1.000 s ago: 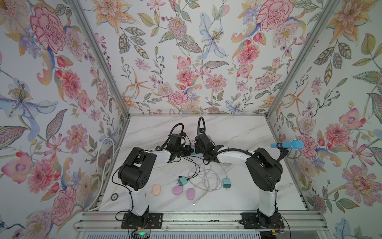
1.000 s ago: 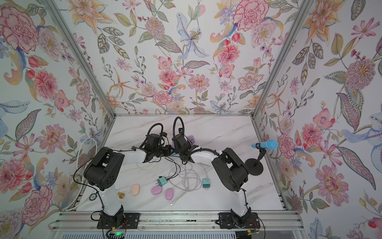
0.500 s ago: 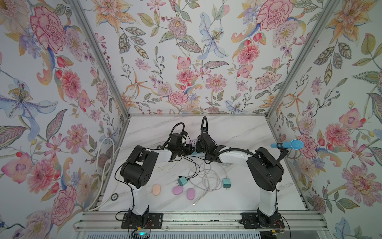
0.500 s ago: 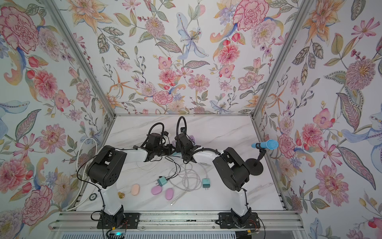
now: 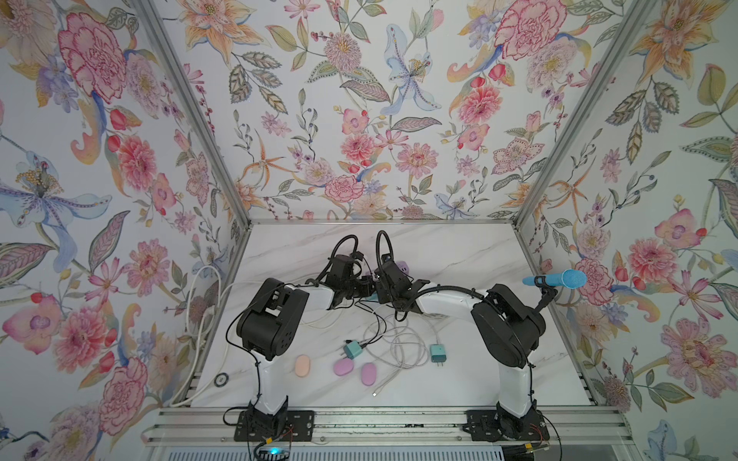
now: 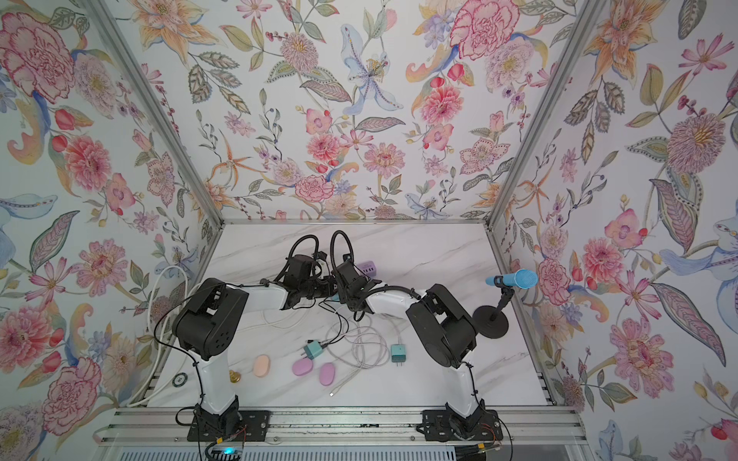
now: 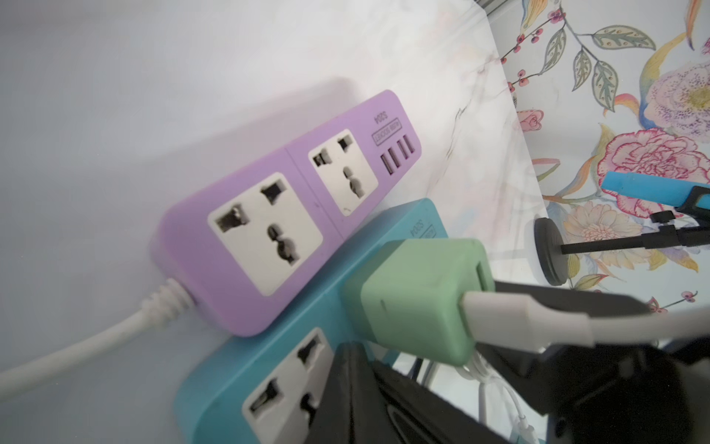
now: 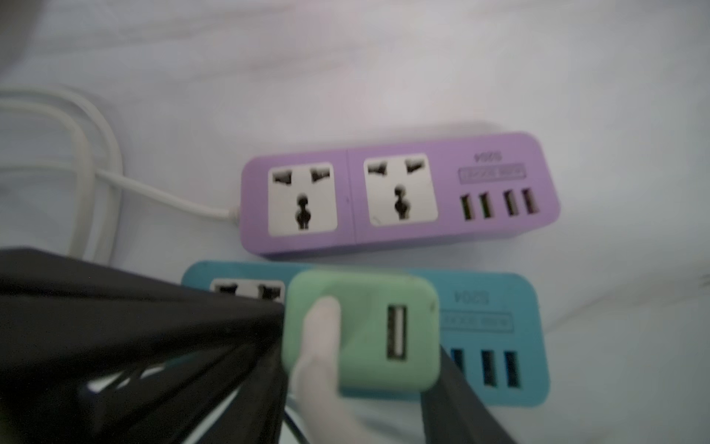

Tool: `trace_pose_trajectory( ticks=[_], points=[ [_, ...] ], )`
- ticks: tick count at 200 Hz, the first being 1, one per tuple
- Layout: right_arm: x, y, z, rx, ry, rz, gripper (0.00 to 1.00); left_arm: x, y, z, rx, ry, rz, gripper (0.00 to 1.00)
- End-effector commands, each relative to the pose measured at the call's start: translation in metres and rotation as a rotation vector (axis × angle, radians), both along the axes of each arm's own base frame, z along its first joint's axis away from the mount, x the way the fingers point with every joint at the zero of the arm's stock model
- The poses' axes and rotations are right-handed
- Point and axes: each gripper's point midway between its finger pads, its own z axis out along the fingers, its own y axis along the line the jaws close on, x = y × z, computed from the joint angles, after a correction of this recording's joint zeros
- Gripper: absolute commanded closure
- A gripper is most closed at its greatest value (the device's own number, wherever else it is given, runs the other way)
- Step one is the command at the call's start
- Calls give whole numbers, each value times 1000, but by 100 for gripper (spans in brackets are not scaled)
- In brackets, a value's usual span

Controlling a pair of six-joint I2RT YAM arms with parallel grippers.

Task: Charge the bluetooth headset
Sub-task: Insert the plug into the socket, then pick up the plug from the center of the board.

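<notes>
Both arms meet over the pwr strips, 12 o'clock on the table (image 5: 459, 255).
We see the purple strip (image 8: 395, 192) just at 12 of the blue strip (image 8: 499, 307), green charger (image 8: 361, 330) on the blue one. L claw (image 5: 365, 286) closed by the white USB plug (image 7: 499, 311); R claw (image 5: 378, 290) flanks the charger, grip unclear. Oval cases (image 5: 343, 367) at 6, the two purple ones close together.

My marble table (image 5: 459, 255) carries a purple strip (image 8: 399, 196) just beside a blue strip (image 8: 495, 338) at the back. I see two teal chargers (image 5: 353, 350) amid loose white cable (image 5: 403, 347). An orange pod (image 5: 302, 365) and two purple pods (image 5: 343, 367) lie near the front, and a mic stand (image 6: 490, 325) sits at the right edge.
</notes>
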Motion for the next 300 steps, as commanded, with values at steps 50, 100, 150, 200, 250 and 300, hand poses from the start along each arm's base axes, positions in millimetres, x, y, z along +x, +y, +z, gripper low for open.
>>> trace_pose_trajectory(
  ticks=[50, 100, 150, 200, 250, 300],
  points=[
    [-43, 8, 7, 59, 165, 42, 38, 10, 14, 20, 22, -13, 18, 100],
    [-79, 37, 58, 193, 211, 168, 36, 24, 32, 55, 28, -86, 43, 100],
    [-139, 67, 85, 296, 293, 363, 37, 8, 62, 78, 89, -134, 69, 98],
    [-205, 5, 76, 142, 381, 252, 36, -12, 82, 99, 127, -190, 95, 85],
    [-224, -106, 37, -27, 446, -11, 30, -12, 95, 120, 122, -229, 108, 46],
    [-208, -156, 5, -106, 493, -141, 27, -14, 91, 130, 85, -245, 103, 37]
  ],
)
